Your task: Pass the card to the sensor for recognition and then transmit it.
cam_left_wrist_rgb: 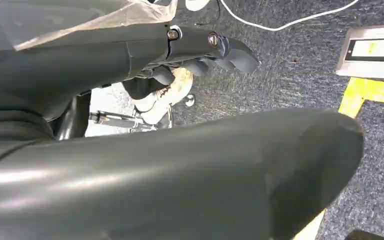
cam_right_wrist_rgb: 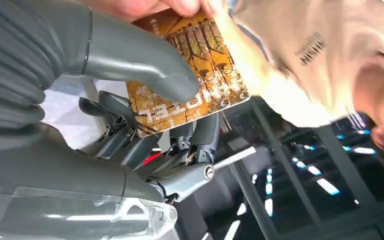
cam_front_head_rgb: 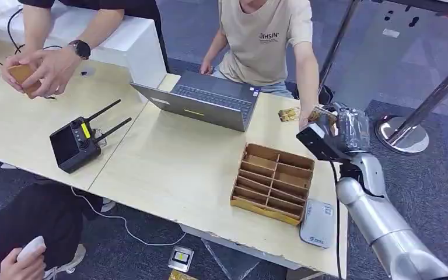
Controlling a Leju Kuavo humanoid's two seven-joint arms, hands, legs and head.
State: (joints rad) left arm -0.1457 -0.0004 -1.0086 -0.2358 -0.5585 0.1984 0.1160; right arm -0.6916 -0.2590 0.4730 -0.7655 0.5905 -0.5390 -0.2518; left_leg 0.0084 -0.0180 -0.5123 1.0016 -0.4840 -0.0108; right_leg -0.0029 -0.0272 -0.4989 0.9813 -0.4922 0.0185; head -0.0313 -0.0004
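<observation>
Robotics lab or office, light wooden tables (cam_front_head_rgb: 169, 169), open laptop (cam_front_head_rgb: 210, 100), handheld controller (cam_front_head_rgb: 76, 143), grey carpet (cam_front_head_rgb: 431, 175)

The right arm (cam_front_head_rgb: 385, 227) rises from the head view's five o'clock corner toward one o'clock, elbow bent, wrist lifted. The right hand (cam_front_head_rgb: 338, 129) pinches the card (cam_right_wrist_rgb: 190, 80) between thumb (cam_right_wrist_rgb: 145, 65) and darker fingers (cam_right_wrist_rgb: 130, 140); a person's hand (cam_right_wrist_rgb: 165, 6) grips its far edge. The left hand (cam_left_wrist_rgb: 200, 55) hangs with fingers open, holding nothing.

Card (cam_right_wrist_rgb: 190, 75) glossy printed plastic; right robot hand (cam_right_wrist_rgb: 145, 130) matt grey plastic, metal screws; desk (cam_front_head_rgb: 169, 163) pale matt wood; organizer (cam_front_head_rgb: 273, 182) brown cardboard; floor (cam_left_wrist_rgb: 290, 70) rough carpet.
</observation>
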